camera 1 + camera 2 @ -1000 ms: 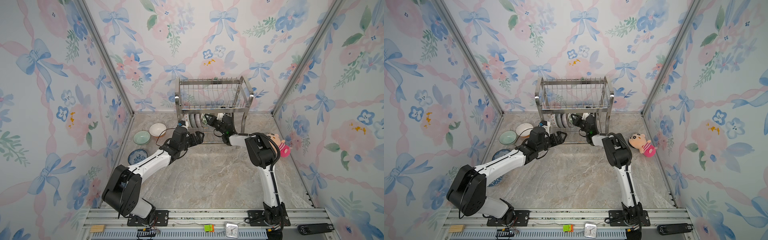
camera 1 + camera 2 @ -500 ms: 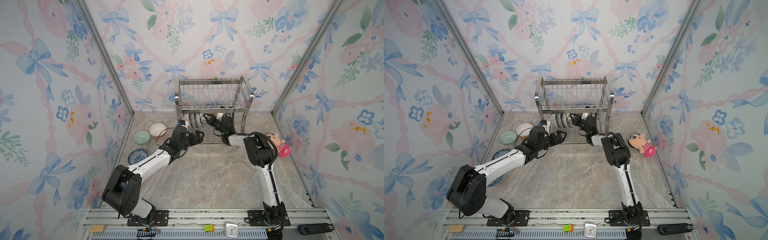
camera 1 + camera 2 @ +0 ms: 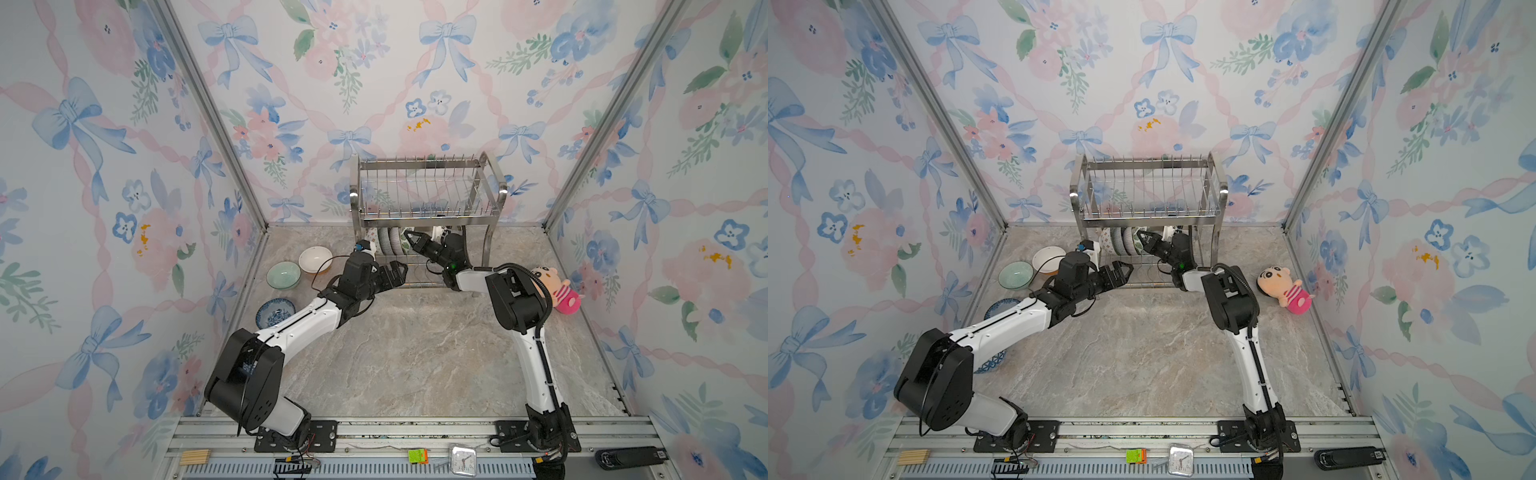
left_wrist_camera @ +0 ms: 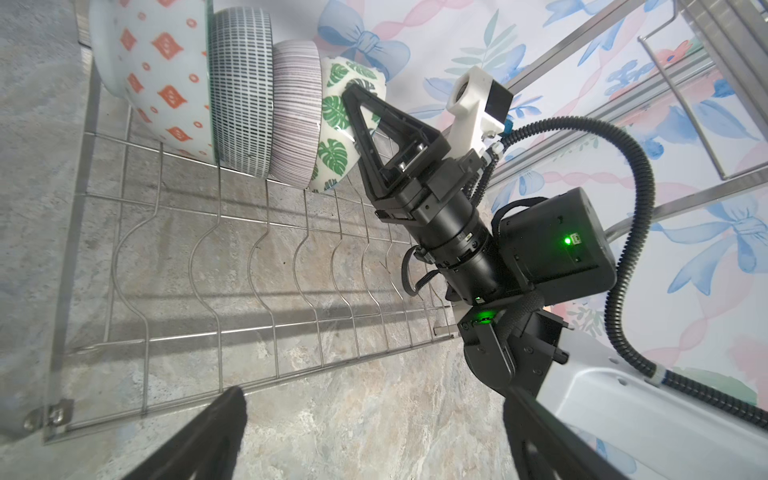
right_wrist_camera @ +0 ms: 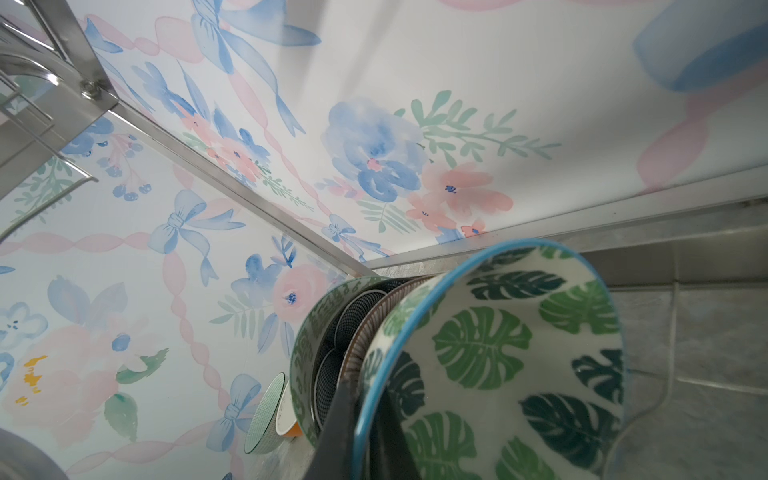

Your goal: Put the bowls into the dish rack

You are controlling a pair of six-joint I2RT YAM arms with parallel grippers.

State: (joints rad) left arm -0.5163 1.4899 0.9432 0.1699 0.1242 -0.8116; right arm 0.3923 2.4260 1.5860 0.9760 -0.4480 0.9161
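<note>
The right gripper (image 4: 353, 95) pinches the leaf-print bowl (image 5: 478, 353) by its rim. Released unseated, it may tip off the dish rack (image 3: 419, 215). The left gripper (image 3: 397, 272) gapes empty.

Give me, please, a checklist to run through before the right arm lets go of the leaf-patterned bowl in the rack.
1. Grip: the right gripper is shut on the rim of the green leaf bowl: ok.
2. Side support: the bowl stands on edge against the striped bowl: ok.
3. Seating in the lower-tier wires of the dish rack: cannot tell, as the bowl's bottom edge is not clearly shown.
4. Left gripper is open, empty and in front of the rack: ok.
5. All bowls loaded: not ok. The white bowl, pale green bowl and blue floral bowl sit on the table.
</note>
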